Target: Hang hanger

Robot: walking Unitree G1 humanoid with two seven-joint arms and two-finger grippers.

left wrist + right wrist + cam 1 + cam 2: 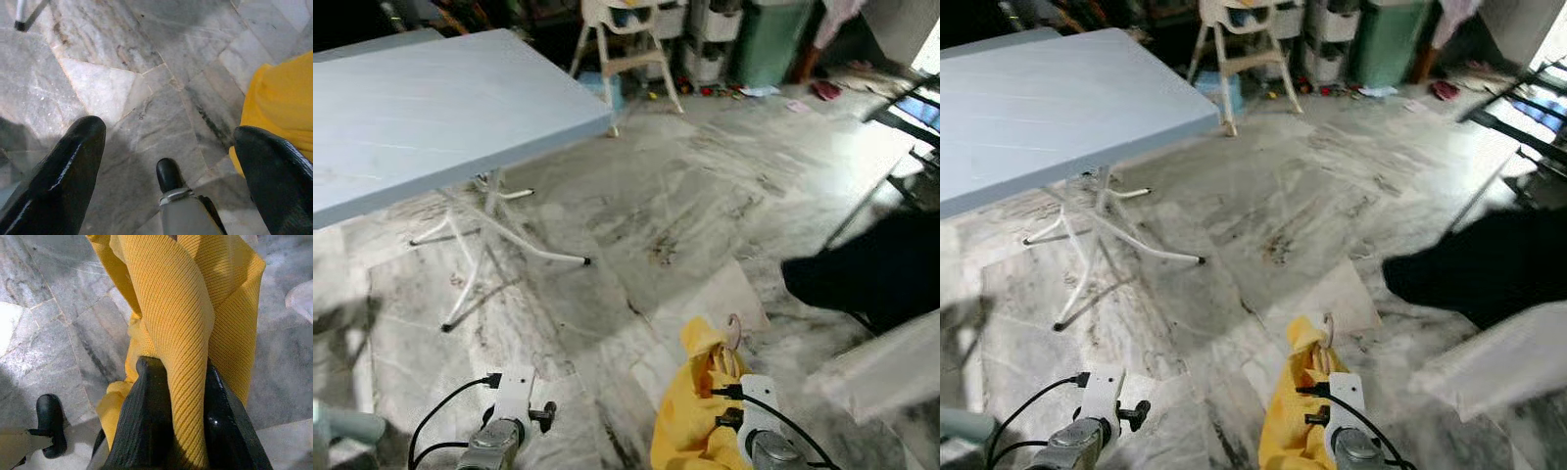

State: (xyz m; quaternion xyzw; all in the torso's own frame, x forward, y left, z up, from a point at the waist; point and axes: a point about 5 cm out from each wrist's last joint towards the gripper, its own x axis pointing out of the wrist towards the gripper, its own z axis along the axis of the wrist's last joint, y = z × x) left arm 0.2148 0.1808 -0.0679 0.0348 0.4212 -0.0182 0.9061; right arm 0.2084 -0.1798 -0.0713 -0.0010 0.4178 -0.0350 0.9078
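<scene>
The floor (685, 206) was grey veined marble, with a pale blue folding table (440, 108) on white legs at the robot's left and a white high chair (626, 39) among clutter by the far wall. A black garment (876, 269) and a pale cloth (886, 367) lay at the right, both cut off by the frame edge. The hanger's hook (734, 328) poked out of the yellow ribbed garment (190, 308); most of the rest of it was hidden. The right gripper (176, 396), held low in front, was clamped on that yellow cloth. The left gripper (166, 161) hung beside it above the floor, fingers (73, 166) spread wide around nothing.
</scene>
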